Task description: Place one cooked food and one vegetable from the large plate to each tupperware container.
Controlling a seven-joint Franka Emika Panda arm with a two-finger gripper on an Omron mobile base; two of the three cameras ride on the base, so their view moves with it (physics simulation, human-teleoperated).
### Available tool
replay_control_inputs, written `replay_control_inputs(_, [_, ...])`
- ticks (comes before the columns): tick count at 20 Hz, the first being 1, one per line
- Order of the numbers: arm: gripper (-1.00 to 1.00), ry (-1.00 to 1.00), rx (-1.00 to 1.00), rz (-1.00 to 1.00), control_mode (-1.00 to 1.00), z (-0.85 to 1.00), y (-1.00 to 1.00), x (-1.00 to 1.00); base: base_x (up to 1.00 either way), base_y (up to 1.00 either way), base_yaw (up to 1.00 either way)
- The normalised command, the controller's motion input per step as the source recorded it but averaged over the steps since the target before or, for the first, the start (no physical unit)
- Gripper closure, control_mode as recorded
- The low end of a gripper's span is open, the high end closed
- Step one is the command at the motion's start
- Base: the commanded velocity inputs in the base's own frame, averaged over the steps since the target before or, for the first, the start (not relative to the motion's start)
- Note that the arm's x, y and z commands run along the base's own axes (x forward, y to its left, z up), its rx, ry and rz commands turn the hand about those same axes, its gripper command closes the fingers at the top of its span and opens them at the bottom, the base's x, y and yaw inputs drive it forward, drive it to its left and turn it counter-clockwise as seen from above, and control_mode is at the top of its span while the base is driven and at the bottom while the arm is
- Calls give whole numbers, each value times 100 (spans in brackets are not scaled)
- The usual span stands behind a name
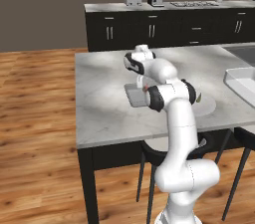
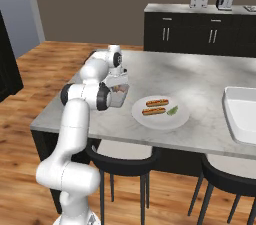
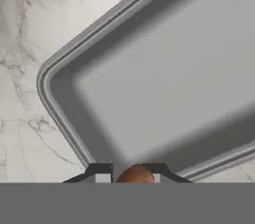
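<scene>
The gripper (image 3: 133,177) hangs above the small grey container (image 3: 164,83) on the marble counter (image 2: 200,81), its tips clamped on a brown rounded piece of food (image 3: 135,174). The large plate (image 2: 161,120) sits just right of that container, carrying two hot dogs (image 2: 157,102) and a green vegetable (image 2: 173,111). The white container (image 2: 243,114) lies well apart, farther right.

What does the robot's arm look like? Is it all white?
Mostly white. The arm is made of smooth, rounded, tube-like pieces, with dark bands at the joints. It rises from a chunky white base. The gripper at its end has two small dark finger tips with pale inner faces. No cables show on it.
</scene>
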Motion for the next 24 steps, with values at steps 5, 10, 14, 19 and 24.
replay_control_inputs(5, [100,-27,10,41,-100,-22,-5,-91,0,0,0])
replay_control_inputs(10, [100,-34,6,30,-100,-27,-11,-17,0,0,0])
replay_control_inputs(14, [100,-6,0,28,-100,-4,0,65,0,0,0])
replay_control_inputs(19, [100,5,0,26,-100,0,3,57,0,0,0])
replay_control_inputs(24, [100,13,3,7,-100,0,-3,36,0,0,0])
